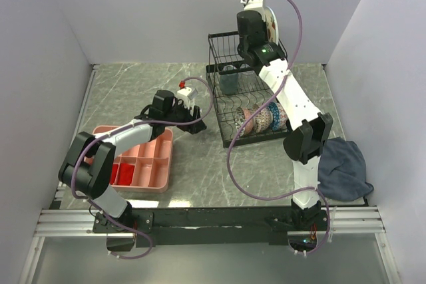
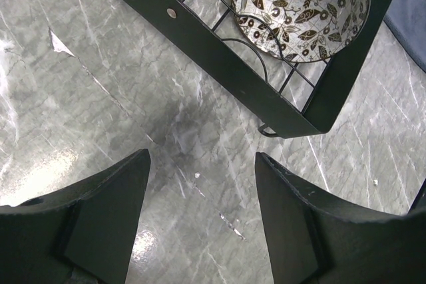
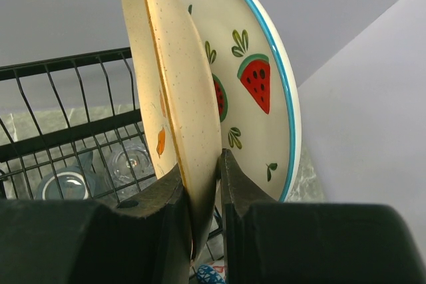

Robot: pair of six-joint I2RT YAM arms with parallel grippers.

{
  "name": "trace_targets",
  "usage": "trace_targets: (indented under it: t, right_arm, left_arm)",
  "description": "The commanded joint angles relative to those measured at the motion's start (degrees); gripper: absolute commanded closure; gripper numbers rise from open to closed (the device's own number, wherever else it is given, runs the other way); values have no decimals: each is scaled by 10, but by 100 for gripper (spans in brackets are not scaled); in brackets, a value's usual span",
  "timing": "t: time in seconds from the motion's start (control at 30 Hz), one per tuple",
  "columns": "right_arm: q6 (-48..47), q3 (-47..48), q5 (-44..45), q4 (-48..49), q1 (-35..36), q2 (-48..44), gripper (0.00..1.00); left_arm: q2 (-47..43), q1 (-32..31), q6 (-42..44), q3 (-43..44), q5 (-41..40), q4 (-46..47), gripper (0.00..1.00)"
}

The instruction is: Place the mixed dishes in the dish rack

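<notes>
pink tray (image 1: 152,164): sits near the left edge of the surface (image 1: 200,171), red pieces in a couple of slots
left hand (image 2: 200,214): fingers apart, nothing in it, hovering over bare surface just left of the rack
rack (image 1: 226,108): toward the far right corner, several patterned bowls (image 1: 261,119) on edge in the lower level
right hand (image 3: 203,204): clamped on the tan plate (image 3: 170,78), up over the rack's top shelf
watermelon plate (image 3: 256,91): upright, right behind the tan one
blue cloth (image 1: 343,167): by the right edge

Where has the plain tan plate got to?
The tan plate stands on edge, pinched in the right gripper above the back of the dish rack, right beside the watermelon plate.
</notes>
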Motion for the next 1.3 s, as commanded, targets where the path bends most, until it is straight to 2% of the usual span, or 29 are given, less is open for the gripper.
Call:
trace_targets:
  t: [0.0,0.17,0.33,0.83,0.93,1.1,1.27]
  right_arm:
    - [-5,5,30,10,-13,-4,100]
    - [-11,0,22,11,-16,-7,100]
    - [-25,7,52,43,-8,-26,100]
    - [-80,-59,64,101,29,-102,100]
    - [-82,-63,48,89,30,-103,100]
    - [-96,-95,25,78,31,-119,100]
    - [-130,-144,33,130,29,-150,100]
  left_arm:
    - [3,1,-5,19,9,18,30]
    - [5,1,-8,20,13,21,30]
    - [10,1,-10,26,15,21,29]
    - [15,1,-24,23,31,35,27]
    - [17,0,-24,24,35,35,27]
    - [17,0,-22,26,35,33,26]
    - [17,0,-27,20,38,40,26]
